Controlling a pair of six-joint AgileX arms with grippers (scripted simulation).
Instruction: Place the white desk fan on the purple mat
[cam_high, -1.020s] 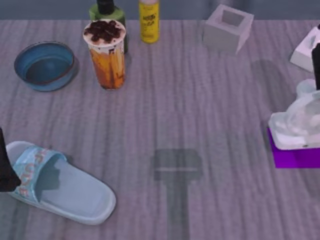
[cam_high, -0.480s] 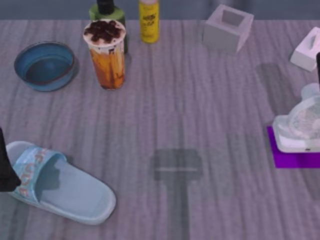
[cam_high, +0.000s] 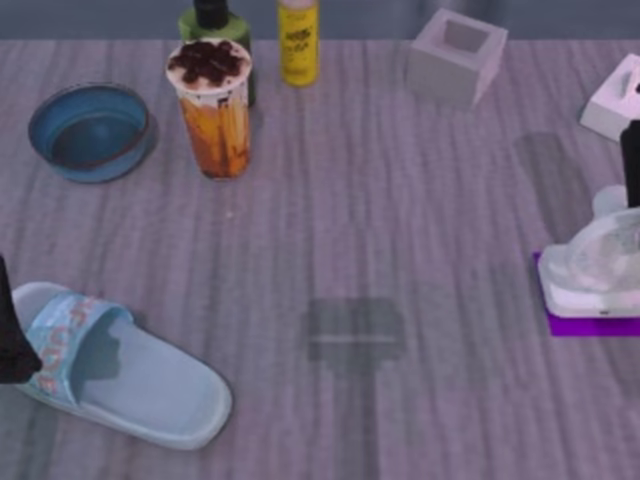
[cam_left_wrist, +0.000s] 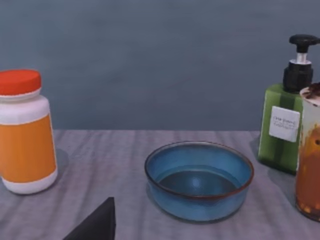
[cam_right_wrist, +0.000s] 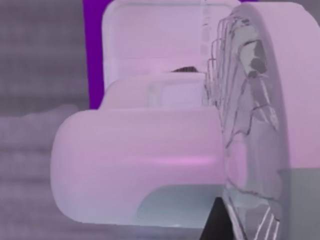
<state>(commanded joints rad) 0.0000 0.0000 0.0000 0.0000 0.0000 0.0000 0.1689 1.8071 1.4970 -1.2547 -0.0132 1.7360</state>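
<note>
Now | grey wood-grain table (cam_high: 400, 200) | white desk fan (cam_high: 600, 265) on purple mat (cam_high: 580, 325) | R hand state unclear | L parked

Your top view looks steeply down at an angle on the tabletop (cam_high: 400, 200). Your left wrist camera sits low, facing level toward the blue bowl (cam_left_wrist: 199, 179), also upper left from above (cam_high: 90, 130). Your right wrist camera presses close against the white desk fan (cam_right_wrist: 150, 150).

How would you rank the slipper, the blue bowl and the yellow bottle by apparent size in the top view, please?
1. Slipper, clearly largest.
2. Blue bowl.
3. Yellow bottle, smallest, though the picture's top edge cuts it off, so its full extent is unsure.
</note>
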